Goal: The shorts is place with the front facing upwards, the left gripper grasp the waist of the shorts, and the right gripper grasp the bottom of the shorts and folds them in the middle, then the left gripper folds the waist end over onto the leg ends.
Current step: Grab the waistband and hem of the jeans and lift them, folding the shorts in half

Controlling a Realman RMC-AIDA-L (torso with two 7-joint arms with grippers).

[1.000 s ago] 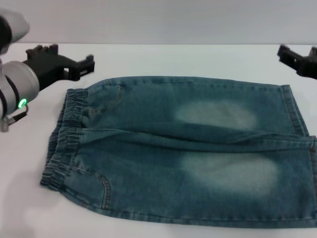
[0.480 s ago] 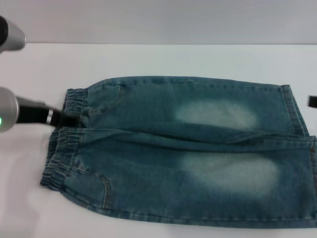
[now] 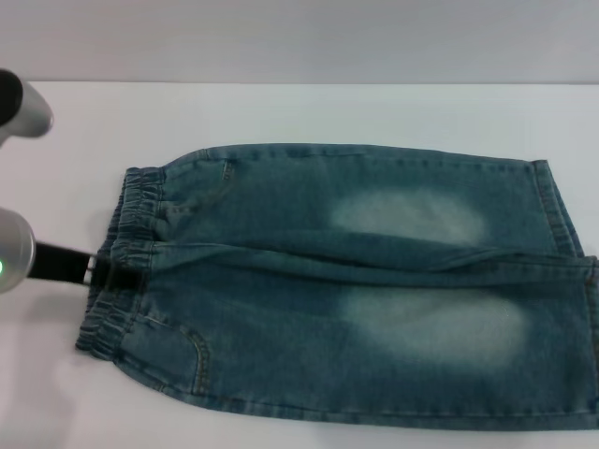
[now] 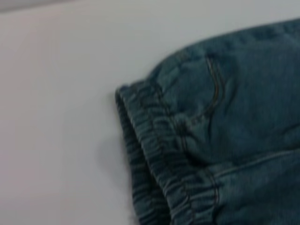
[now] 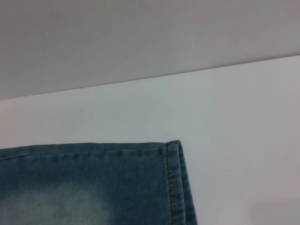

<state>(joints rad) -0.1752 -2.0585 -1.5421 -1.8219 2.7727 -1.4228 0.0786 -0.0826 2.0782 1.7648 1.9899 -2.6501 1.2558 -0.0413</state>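
Observation:
The blue faded-denim shorts [image 3: 356,281] lie flat on the white table [image 3: 309,112]. The gathered waist [image 3: 136,201] is at the left and the hemmed leg ends [image 3: 562,215] are at the right. My left gripper [image 3: 114,274] reaches in from the left edge on its silver arm with a green light, and its black tip is at the middle of the waistband. The left wrist view shows the waist [image 4: 154,154] and a pocket seam close up. A far corner of the bottom of the shorts [image 5: 174,183] shows in the lower left of the right wrist view. The right gripper shows in no view.
White table surface surrounds the shorts on the far side and the left. A grey wall [image 5: 140,37] rises behind the table's far edge.
My left arm has swung from the far left of the table down to the waistband and shifted toward the near side. The right gripper has left the head view at the right.

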